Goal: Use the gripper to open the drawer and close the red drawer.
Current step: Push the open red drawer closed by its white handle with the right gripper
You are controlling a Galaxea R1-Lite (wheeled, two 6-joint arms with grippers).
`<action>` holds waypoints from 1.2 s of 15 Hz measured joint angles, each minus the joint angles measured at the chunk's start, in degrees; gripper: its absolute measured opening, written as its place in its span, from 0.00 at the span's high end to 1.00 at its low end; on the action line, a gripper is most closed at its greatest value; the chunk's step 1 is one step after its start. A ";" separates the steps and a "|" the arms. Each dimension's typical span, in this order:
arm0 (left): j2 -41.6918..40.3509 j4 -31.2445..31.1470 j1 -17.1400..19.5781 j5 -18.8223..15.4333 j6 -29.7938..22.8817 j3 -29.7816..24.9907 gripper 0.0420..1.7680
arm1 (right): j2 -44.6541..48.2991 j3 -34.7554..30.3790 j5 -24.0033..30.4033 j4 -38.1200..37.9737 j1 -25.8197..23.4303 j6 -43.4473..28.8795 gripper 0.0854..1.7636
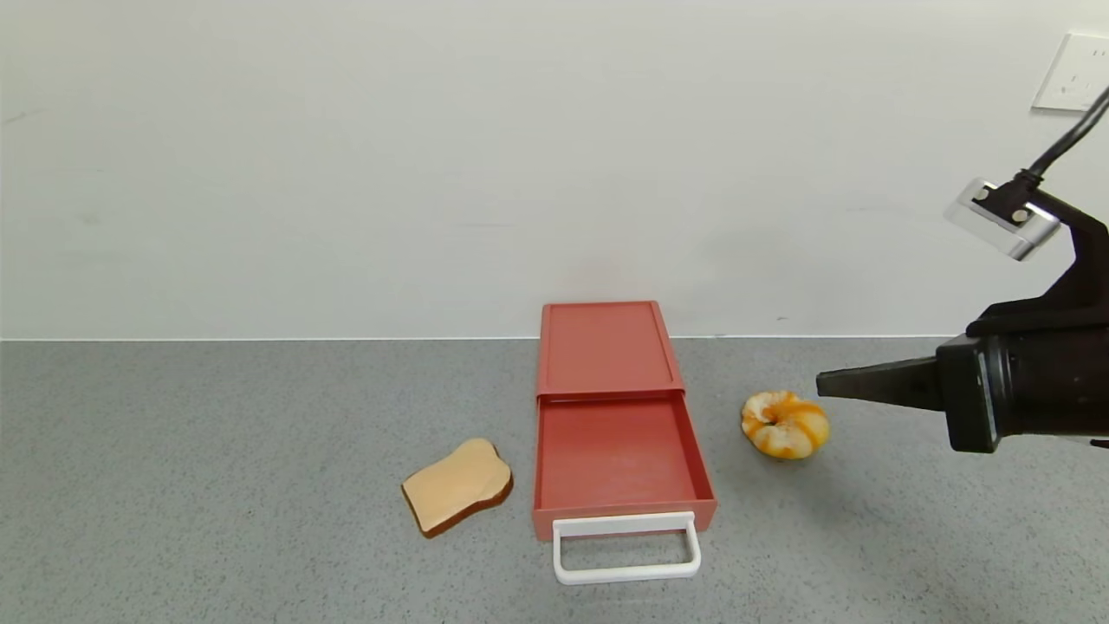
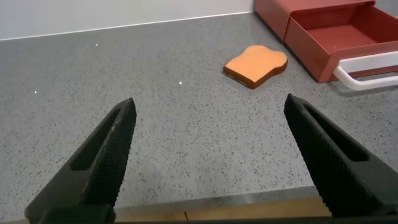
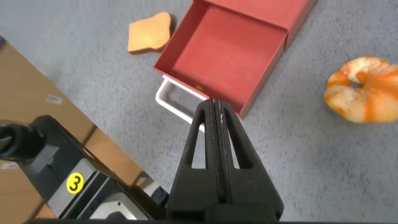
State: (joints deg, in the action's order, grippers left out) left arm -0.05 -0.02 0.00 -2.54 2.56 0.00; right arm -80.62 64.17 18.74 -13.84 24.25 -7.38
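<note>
Closest to the robot is the drawer's white loop handle [image 1: 625, 548], sticking out toward it, which makes sense since that's the bit a claw would hook or push. Behind it the tray of the red drawer [image 1: 617, 433] is pulled most of the way out and looks empty, so I'd say the opening half is done and what's left is shoving it back in. A slice of bread [image 1: 457, 484] lies just to the left of the tray and a peeled orange [image 1: 785, 423] sits off to the right, both clear of the tray's path, so nothing should block the slide. The right gripper [image 1: 827, 382] hangs above the table out past the orange, fingers clenched tight together with nothing in them, tip pointing in toward the drawer; closed like that it'd work as a blunt pusher against the front. The left gripper [image 2: 208, 162] is parked low off to the left, spread wide, holding nothing. Farthest back, the drawer's shell butts up near the wall [image 1: 346, 173], which should help brace it.
</note>
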 joint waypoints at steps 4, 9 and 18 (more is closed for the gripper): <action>0.00 0.02 0.00 0.00 0.00 0.00 0.03 | 0.71 -5.02 4.50 6.81 -3.77 -0.01 0.98; 0.00 -0.02 0.00 0.00 0.05 0.00 0.03 | 0.83 -5.79 4.66 6.99 -4.24 0.46 0.98; 0.00 -0.02 0.00 0.00 0.11 0.00 0.03 | -0.96 1.54 4.38 -0.13 -3.67 1.18 0.98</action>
State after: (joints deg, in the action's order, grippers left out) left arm -0.05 -0.05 0.00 -2.54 2.67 0.00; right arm -81.58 65.71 23.11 -13.97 20.58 -6.19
